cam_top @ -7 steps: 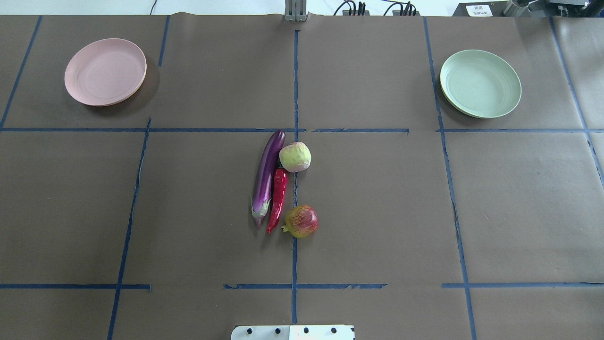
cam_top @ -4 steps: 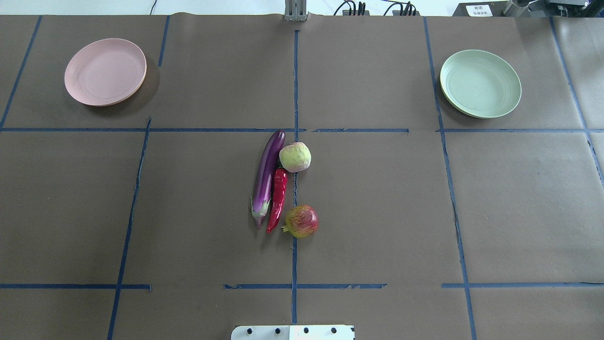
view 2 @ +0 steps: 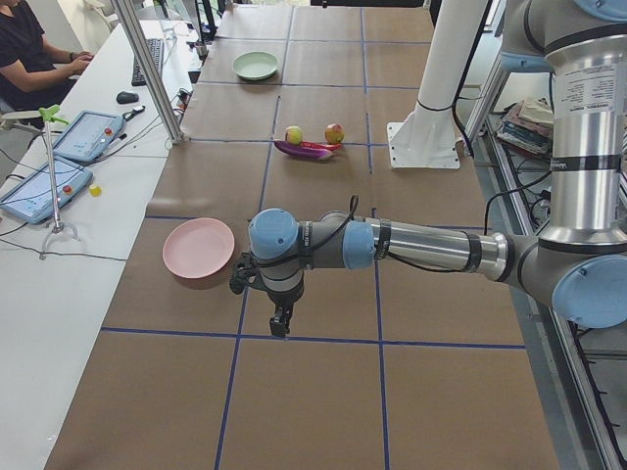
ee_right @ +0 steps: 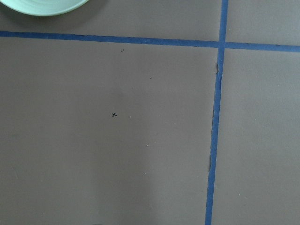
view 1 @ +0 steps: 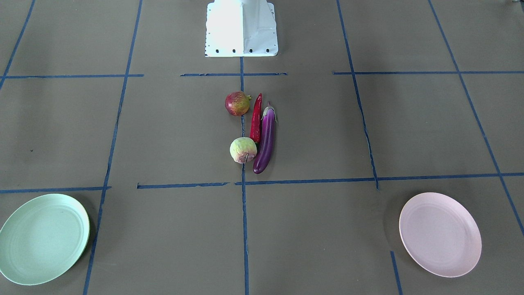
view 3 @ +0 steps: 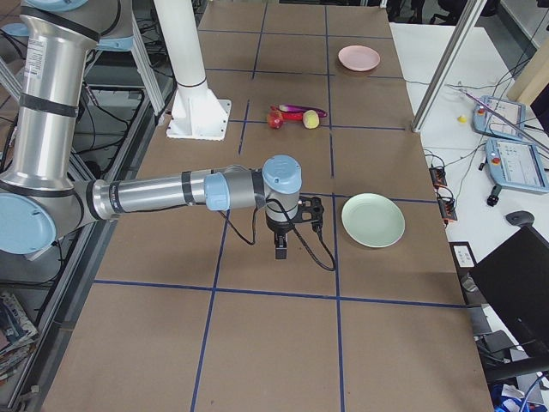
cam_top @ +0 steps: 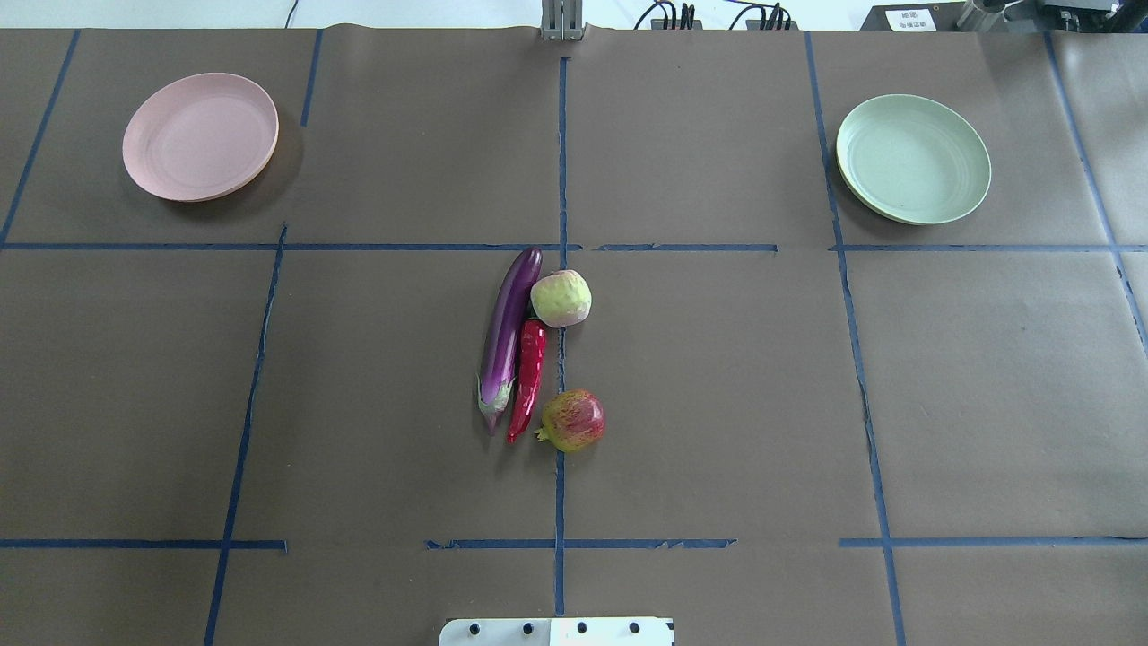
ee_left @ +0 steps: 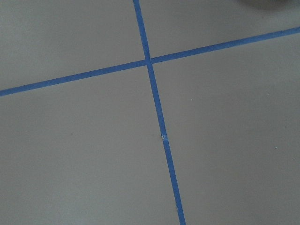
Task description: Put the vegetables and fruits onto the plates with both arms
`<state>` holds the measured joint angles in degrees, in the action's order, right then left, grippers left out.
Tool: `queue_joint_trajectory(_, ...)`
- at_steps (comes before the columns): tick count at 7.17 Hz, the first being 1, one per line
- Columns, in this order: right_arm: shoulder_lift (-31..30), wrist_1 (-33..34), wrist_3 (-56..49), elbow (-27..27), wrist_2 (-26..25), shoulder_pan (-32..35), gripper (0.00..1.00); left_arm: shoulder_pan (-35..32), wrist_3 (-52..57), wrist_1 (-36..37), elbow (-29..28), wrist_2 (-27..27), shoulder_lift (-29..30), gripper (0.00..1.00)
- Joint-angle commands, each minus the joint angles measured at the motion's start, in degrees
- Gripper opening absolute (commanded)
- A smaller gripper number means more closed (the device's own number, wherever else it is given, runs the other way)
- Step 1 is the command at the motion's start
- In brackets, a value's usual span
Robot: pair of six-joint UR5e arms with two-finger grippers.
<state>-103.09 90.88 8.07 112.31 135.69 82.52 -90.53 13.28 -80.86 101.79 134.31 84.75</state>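
Note:
The purple eggplant (cam_top: 508,336), red chili pepper (cam_top: 529,377), pale yellow-green fruit (cam_top: 560,298) and pomegranate (cam_top: 574,420) lie clustered at the table's middle. The pink plate (cam_top: 200,136) sits far left and the mint green plate (cam_top: 913,159) far right; both hold nothing. My left gripper (view 2: 281,323) shows only in the exterior left view, hanging over bare table beside the pink plate (view 2: 199,248). My right gripper (view 3: 280,251) shows only in the exterior right view, beside the green plate (view 3: 373,220). I cannot tell whether either is open or shut.
The white base block (cam_top: 556,632) stands at the near edge. Blue tape lines cross the brown table cover. A seated operator (view 2: 29,49) and tablets (view 2: 44,186) are beyond the table's far side. The right wrist view catches the green plate's rim (ee_right: 47,5).

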Motion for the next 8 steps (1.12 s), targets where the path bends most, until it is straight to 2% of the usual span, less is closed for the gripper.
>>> queue_joint_trajectory(1,0.0,0.0,0.11,-0.42,0.1,-0.08,1.0,0.01,0.0,0.0,-0.8,-0.02,-0.29,1.0)
queue_joint_trajectory(4,0.0,-3.24,1.68,-0.25,0.63,-0.68,1.0,0.01,0.08,-0.09,0.59,0.25,-0.46,1.0)
queue_joint_trajectory(5,0.43,-3.95,5.34,0.02,0.72,-3.13,1.0,0.01,0.08,-0.09,0.43,0.25,-0.46,1.0)
queue_joint_trajectory(6,0.44,-8.48,11.12,0.37,0.54,-6.98,1.0,0.01,0.17,-0.09,0.6,0.33,-0.55,1.0)
queue_joint_trajectory(8,1.66,-20.76,31.72,0.72,0.02,-16.89,1.0,0.01,0.17,-0.09,0.78,0.51,-0.55,1.0)
